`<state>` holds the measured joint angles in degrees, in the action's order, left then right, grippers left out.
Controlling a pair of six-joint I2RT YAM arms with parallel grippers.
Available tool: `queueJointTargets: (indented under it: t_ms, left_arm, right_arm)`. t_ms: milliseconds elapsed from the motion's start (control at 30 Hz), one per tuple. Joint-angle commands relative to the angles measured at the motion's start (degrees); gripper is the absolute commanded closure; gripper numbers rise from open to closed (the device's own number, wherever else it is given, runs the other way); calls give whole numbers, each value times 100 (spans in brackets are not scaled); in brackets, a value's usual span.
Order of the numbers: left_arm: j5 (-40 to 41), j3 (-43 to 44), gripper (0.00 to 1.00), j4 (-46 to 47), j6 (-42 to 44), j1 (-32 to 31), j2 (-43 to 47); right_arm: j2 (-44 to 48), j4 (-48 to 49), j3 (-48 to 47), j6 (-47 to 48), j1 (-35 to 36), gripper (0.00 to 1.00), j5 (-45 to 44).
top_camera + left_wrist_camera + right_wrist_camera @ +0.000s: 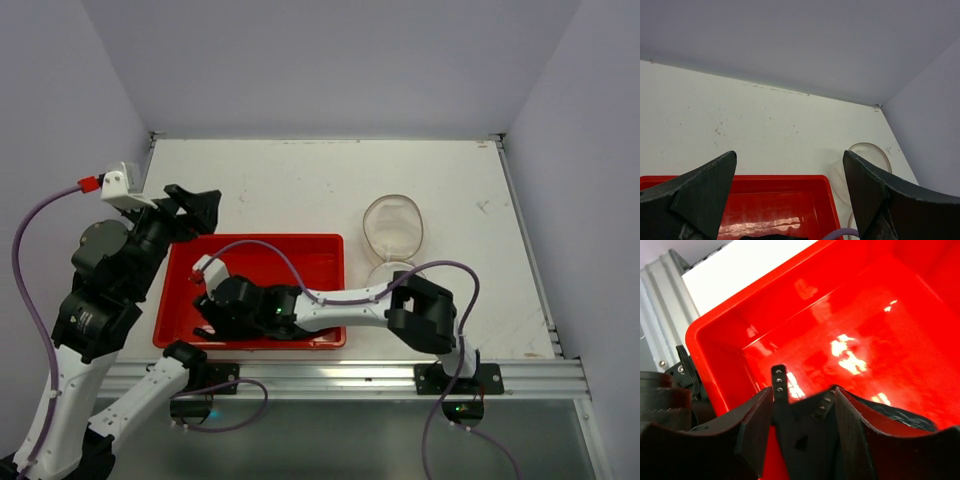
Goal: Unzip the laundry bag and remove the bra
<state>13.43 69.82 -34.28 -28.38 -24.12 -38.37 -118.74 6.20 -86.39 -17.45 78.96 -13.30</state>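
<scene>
Here bra (790, 432) lies between right gripper (802, 407) jaws

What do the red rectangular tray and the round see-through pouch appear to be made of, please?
Red rectangular tray: likely hard plastic, glossy; sharp light reflections on its floor. Round see-through pouch: apparently thin whitish mesh or film on a stiff rim; the table shows through.

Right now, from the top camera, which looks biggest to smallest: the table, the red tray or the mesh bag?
Biggest: the table.
Next: the red tray.
Smallest: the laundry bag, clearly smaller than the tray.
</scene>
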Motion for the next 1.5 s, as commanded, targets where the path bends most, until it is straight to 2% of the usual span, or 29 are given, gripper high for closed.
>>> queueJointTargets:
  t_ms: [0,133,233,333,467,533,633,767,833,933,1033,1167,1300,1467]
  left_arm:
    - [-262,-83,9,352,8,-5,-127]
    - [-683,-214,9,598,69,-5,-258]
    - [-1174,-477,9,939,113,-5,-461]
    - [-1552,-943,9,1344,166,-5,-636]
    - [-2544,-1619,10,2256,175,-5,-1057]
    - [-2783,-1822,11,2530,131,-5,-1321]
    - [-3178,-2383,11,3320,96,-5,-1498]
    - [-3390,-2771,13,4077,176,-5,-1595]
    - [-3784,-3017,13,4742,35,-14,-1463]
    - [-3647,-3413,12,5071,-45,-14,-1270]
    - [-3636,-3633,12,5168,-18,-23,-1287]
    - [-3558,-3800,12,5256,87,-31,-1357]
    - [-3777,-3924,12,5467,35,-49,-1252]
    - [-3673,-3932,12,5371,78,-110,-1024]
  right_arm:
    - [1035,-407,51,312,-3,44,-627]
    - [2028,-961,726,331,-21,44,-1286]
    - [2951,-1462,1192,-90,-222,43,-1456]
    - [3740,-1989,1484,-416,-758,43,-1307]
    - [4604,-2316,2099,-768,-1557,42,-1498]
    - [4964,-2325,2266,-716,-1673,38,-1806]
    - [5815,-2368,2521,-348,-1857,27,-2089]
    - [6397,-2395,2776,-154,-2261,1,-2466]
    - [6390,-2395,2943,-188,-2393,1,-2703]
    - [6337,-2395,3171,-556,-2429,1,-2643]
    - [6267,-2237,3417,-828,-2429,1,-2695]
    - [6108,-2377,3348,-1688,-2420,1,-3160]
    - [6091,-2465,3357,-1762,-2420,1,-3310]
    - [6029,-2571,3330,-1691,-2420,1,-3355]
